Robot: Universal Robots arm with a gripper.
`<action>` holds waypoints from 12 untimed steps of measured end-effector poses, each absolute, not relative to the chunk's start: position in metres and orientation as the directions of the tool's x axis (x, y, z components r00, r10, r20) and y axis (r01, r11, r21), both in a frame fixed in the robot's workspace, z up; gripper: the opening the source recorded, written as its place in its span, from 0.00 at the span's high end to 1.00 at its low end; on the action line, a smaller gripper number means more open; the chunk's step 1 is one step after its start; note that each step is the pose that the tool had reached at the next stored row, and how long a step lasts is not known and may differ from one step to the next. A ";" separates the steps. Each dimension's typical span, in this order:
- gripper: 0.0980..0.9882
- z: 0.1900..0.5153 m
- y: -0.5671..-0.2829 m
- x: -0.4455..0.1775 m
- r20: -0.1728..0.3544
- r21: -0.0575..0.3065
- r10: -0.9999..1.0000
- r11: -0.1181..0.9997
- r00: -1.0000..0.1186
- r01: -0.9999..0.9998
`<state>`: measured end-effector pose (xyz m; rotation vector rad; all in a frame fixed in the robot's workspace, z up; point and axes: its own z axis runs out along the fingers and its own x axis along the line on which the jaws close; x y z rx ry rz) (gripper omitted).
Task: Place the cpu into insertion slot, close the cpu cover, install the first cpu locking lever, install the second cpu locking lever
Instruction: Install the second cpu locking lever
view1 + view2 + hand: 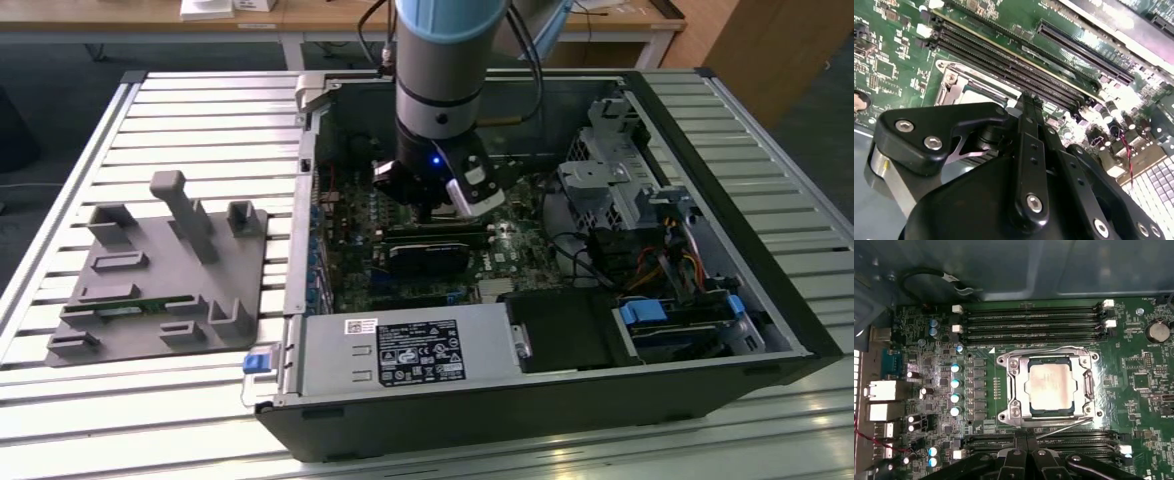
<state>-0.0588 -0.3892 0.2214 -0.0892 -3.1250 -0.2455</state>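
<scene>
In the first wrist view the cpu (1050,386) lies flat in the insertion slot, its silvery-beige top showing through the window of the cpu cover (1015,390). The cover is folded down over it and hides most of the slot. One thin wire lever (1044,351) runs along one side of the cover. A second wire lever (1066,426) slants along the opposite side, close to my fingers. My gripper (1026,439) is shut with nothing held, its tip just beside the socket (966,92). In the exterior view the gripper (438,212) reaches down into the open computer case.
Long black memory slots (1034,320) flank the socket on both sides. The case holds a power supply (400,355), a drive cage (627,190) and a black block (427,250) below the gripper. A grey fixture tray (160,270) sits at the exterior view's left.
</scene>
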 end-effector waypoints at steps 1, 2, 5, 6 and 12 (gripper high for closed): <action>0.99 0.221 -0.389 -0.059 0.010 0.160 0.056 0.986 -0.998 0.057; 0.99 0.221 -0.390 -0.059 0.011 0.167 0.056 0.984 -0.998 0.057; 0.99 0.221 -0.392 -0.061 0.012 0.182 0.056 0.982 -0.998 0.057; 0.99 0.221 -0.394 -0.062 0.012 0.184 0.056 0.981 -0.998 0.057; 0.99 0.221 -0.397 -0.066 0.012 0.197 0.056 0.979 -0.998 0.057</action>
